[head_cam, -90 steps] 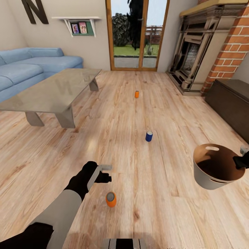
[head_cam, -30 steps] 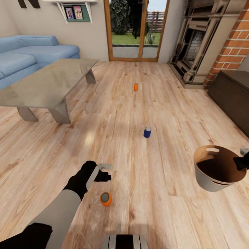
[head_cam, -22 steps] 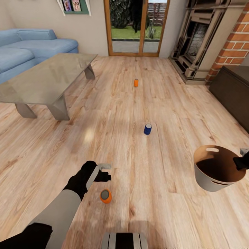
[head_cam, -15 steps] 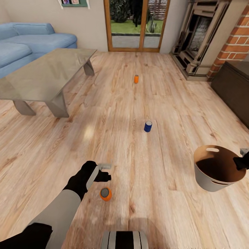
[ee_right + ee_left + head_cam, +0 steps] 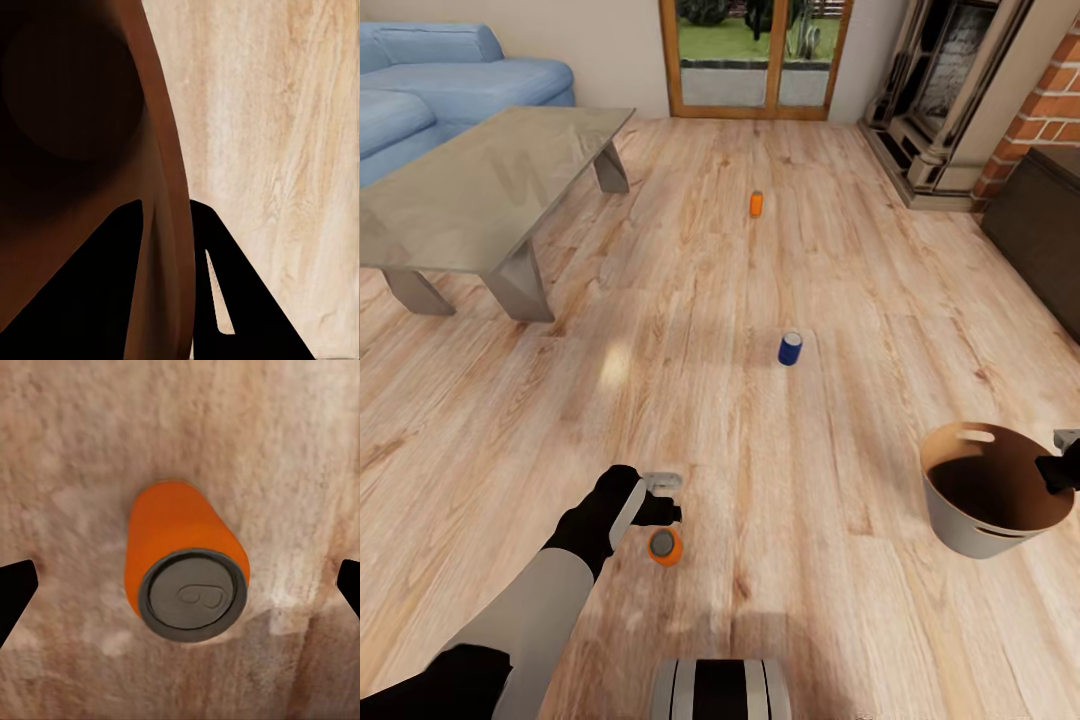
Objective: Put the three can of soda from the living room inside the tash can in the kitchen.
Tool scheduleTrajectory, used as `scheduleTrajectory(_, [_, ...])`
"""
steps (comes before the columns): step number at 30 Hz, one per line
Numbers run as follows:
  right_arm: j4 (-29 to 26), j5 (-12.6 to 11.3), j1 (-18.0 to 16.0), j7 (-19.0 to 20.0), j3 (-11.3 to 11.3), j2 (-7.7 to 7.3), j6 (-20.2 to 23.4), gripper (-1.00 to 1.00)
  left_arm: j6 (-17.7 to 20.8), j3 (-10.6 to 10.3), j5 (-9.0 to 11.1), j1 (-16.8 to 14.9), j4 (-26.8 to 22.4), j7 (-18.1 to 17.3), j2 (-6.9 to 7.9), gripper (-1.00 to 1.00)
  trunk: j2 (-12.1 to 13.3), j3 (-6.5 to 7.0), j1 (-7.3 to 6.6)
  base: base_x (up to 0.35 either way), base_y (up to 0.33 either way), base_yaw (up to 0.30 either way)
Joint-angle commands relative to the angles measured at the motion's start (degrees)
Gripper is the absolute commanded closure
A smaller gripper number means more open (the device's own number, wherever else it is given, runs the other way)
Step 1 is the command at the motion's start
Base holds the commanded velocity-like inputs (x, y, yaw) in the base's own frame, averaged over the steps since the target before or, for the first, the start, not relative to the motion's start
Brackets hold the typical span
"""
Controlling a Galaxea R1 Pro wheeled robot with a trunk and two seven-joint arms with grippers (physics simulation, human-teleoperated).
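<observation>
Three cans stand on the wood floor in the head view: an orange can nearest me, a dark blue can further out, and another orange can far off. My left gripper hangs just above the nearest orange can. In the left wrist view that can stands upright between the widely open fingertips, untouched. The trash can, off-white outside and brown inside, is held off the floor at the right. My right gripper is shut on its rim wall.
A glass-topped low table and a blue sofa stand at the left. A dark cabinet and the brick fireplace line the right side. Glass doors are straight ahead. My base shows at the bottom edge.
The whole picture has shifted as the camera moved forward and tilted down. The nearest orange can now lies closer under my left gripper. Both arms hold their pose.
</observation>
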Motion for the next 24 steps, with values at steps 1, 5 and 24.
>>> scheduleTrajectory(1, [0.0,-0.34,-0.05,0.05,0.12,-0.01,0.09,1.0,0.0,0.0,0.01,0.0,0.0,0.0,0.0,-1.0,-0.02,-0.22,0.01,0.0,0.0,0.0])
scheduleTrajectory(5, [0.0,-0.37,-0.05,0.06,0.66,-0.01,0.09,1.0,0.0,0.0,0.01,0.0,-0.09,-0.05,0.03,-1.0,-0.02,-0.22,0.01,0.0,0.0,0.0])
scheduleTrajectory(24, [0.0,-0.33,-0.02,0.05,0.81,-0.01,0.09,1.0,-0.02,0.01,0.01,0.0,-0.35,-0.09,0.09,-1.0,-0.02,-0.22,0.01,0.068,0.0,0.0])
